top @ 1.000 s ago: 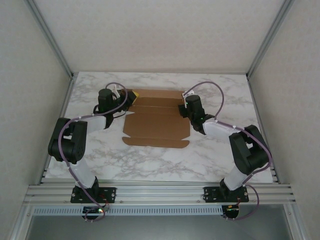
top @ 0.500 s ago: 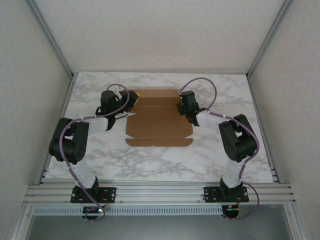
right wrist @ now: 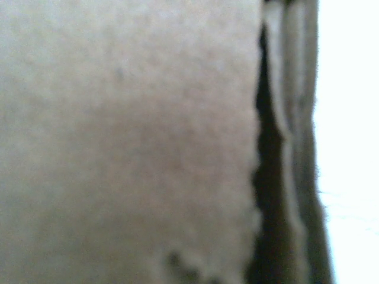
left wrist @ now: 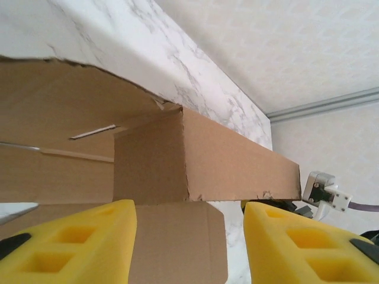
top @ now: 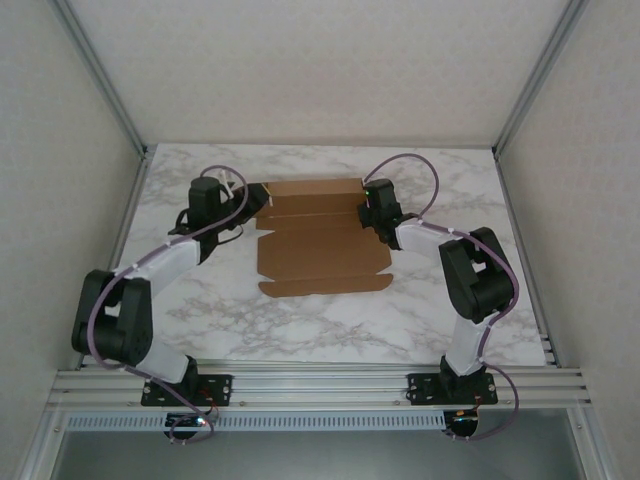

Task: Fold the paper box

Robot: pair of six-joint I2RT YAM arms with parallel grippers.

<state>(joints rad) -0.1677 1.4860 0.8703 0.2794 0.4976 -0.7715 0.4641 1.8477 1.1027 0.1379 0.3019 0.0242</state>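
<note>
The paper box (top: 320,245) is plain brown cardboard lying mostly flat mid-table, its far wall folded up. My left gripper (top: 248,200) is at the box's far left corner. In the left wrist view it (left wrist: 189,245) is open, and its yellow fingers (left wrist: 71,242) straddle a flat side flap (left wrist: 177,236) without pinching it. The raised wall (left wrist: 237,160) stands just beyond. My right gripper (top: 368,207) is at the far right corner, shut on the box's edge. Blurred cardboard (right wrist: 130,130) sits right against its camera and hides its fingers.
The marble table (top: 450,190) has free room right, left and in front of the box. Aluminium rails (top: 320,385) run along the near edge by the arm bases. Grey walls and frame posts (top: 100,90) close in the sides and back.
My left gripper has opened, let go of the left flap and drawn back a little to the left. My right gripper has closed at the far right corner. The box has shifted slightly right.
</note>
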